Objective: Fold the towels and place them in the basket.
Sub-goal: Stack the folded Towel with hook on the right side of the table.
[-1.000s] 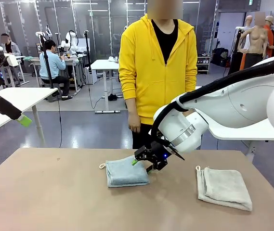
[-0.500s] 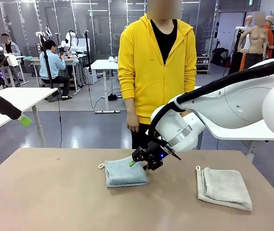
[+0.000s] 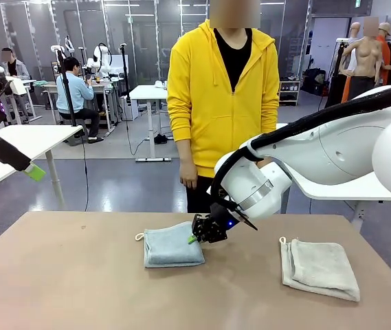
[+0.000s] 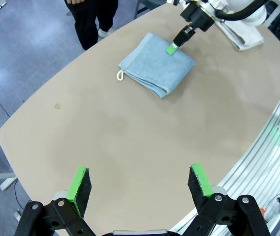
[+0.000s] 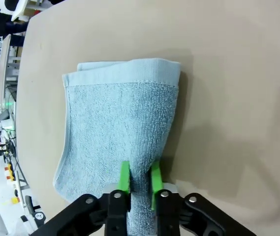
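Blue towel [image 3: 173, 247]: folded and laid flat on the worktop [image 3: 78, 282], near the middle, in front of the person [image 3: 224, 103].
Right pincer [image 3: 195, 237]: seen from the front at the blue towel's right edge; the grip cannot be made out there.
Right wrist view: the two green pads [image 5: 124, 178] are seen drawn close together, with a ridge of blue towel [image 5: 120, 123] pinched between them.
Left pincer [image 4: 139, 183]: held wide, with nothing between the pads, high above the bare worktop [image 4: 130, 142].
Left wrist view: the blue towel [image 4: 157, 69] is seen from above, with a small white loop [image 4: 120, 75] at one corner.
Cream towel [image 3: 321, 268]: folded, on the right side of the worktop, well apart from the blue one.
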Controlling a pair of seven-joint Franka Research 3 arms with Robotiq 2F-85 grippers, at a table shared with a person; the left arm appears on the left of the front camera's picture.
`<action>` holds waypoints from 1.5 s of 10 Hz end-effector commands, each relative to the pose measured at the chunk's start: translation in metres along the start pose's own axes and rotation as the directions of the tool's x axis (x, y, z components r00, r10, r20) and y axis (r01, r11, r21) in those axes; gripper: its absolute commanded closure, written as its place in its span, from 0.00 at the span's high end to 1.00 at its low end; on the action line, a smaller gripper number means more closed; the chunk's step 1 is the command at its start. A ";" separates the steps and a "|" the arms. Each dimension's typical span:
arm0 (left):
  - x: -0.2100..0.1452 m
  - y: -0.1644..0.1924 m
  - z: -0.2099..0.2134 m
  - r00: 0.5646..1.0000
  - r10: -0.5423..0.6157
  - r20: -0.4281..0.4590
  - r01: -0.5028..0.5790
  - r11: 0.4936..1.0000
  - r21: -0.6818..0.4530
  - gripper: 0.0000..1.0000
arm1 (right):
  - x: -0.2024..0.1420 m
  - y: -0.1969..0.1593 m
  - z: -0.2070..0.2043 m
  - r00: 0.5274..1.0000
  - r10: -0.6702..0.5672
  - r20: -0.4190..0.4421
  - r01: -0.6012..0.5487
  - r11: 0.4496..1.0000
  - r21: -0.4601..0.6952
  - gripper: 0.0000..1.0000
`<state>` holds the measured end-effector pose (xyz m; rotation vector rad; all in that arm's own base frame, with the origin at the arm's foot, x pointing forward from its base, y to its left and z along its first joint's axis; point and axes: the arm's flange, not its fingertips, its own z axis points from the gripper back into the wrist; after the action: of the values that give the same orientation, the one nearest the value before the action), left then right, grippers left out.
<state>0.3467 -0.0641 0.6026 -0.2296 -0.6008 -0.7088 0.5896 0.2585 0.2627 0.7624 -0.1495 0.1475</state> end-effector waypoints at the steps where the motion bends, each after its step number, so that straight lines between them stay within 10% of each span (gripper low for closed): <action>1: -0.001 0.000 0.000 1.000 0.001 -0.002 -0.001 1.000 0.004 1.00 | 0.002 0.005 0.000 1.000 -0.010 0.007 0.010 1.000 -0.001 0.00; 12: -0.001 0.000 0.000 1.000 0.001 -0.002 -0.001 1.000 0.004 1.00 | -0.003 0.008 0.001 1.000 -0.004 -0.001 0.004 1.000 -0.002 0.05; 15: -0.001 0.000 0.000 1.000 0.001 -0.002 -0.001 1.000 0.004 1.00 | -0.017 0.034 0.080 0.996 0.054 0.064 -0.051 0.997 -0.056 0.05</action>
<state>0.3468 -0.0640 0.6026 -0.2298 -0.6007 -0.7087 0.5812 0.2483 0.3157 0.7450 -0.2168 0.1651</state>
